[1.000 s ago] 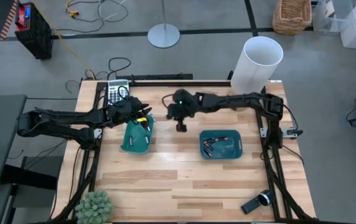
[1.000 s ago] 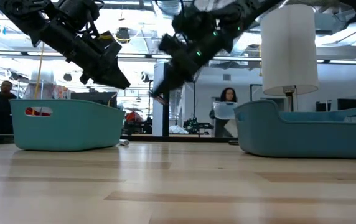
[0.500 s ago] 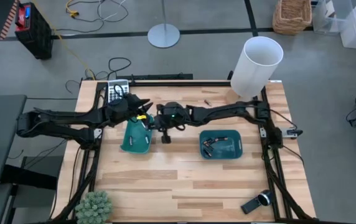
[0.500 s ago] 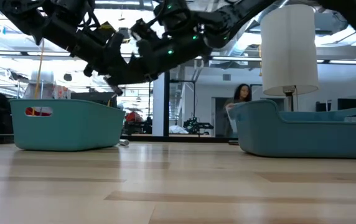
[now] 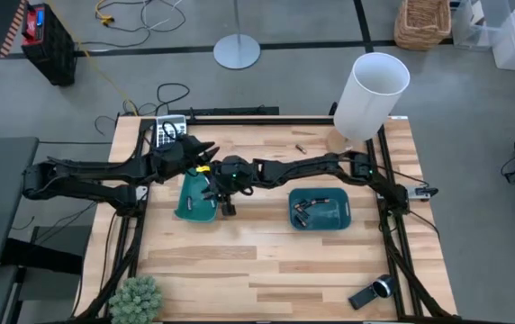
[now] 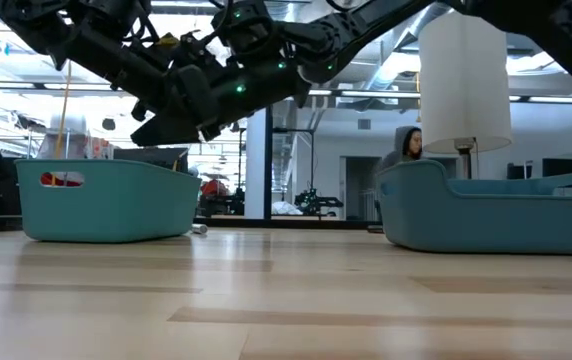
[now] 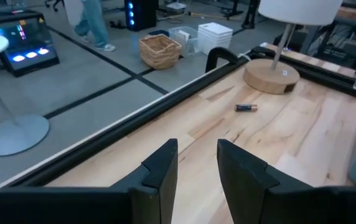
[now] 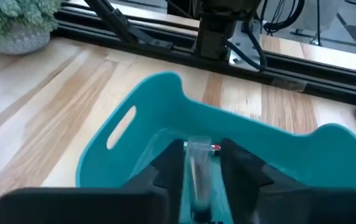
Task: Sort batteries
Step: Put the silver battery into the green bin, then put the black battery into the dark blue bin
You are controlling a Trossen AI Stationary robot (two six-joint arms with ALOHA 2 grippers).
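My right gripper (image 8: 196, 163) hangs over the left teal tray (image 8: 142, 118), opening around a silvery-white battery (image 8: 197, 167). In the high view it reaches across the table to that tray's right rim (image 5: 227, 192). My left gripper (image 7: 197, 163) is open and empty; it hovers over the far end of the same tray (image 5: 194, 200). One dark battery (image 7: 248, 107) lies on its side on the wood near the far edge (image 5: 300, 148). Several batteries (image 5: 309, 207) lie in the right teal tray (image 5: 338, 219). My right gripper has the silvery-white battery between its two fingers, which lie along its length. Another battery, with a red-marked end (image 8: 214, 147), lies in the tray past the fingertips. The silvery-white battery is lifted clear, above the inside of the left teal tray.
A white lamp (image 5: 370, 94) stands at the far right corner on a round wooden base (image 7: 271, 77). A grey calculator (image 5: 169, 133) lies at the far left, a handheld device (image 5: 372, 292) near the right front corner, and a plant (image 5: 136, 297) at the near left. Bare wood spans the table's near half.
My right gripper has swung from the middle of the table toward the left edge and slightly nearer, carrying the battery until it stands over the left teal tray. My left arm has kept still.
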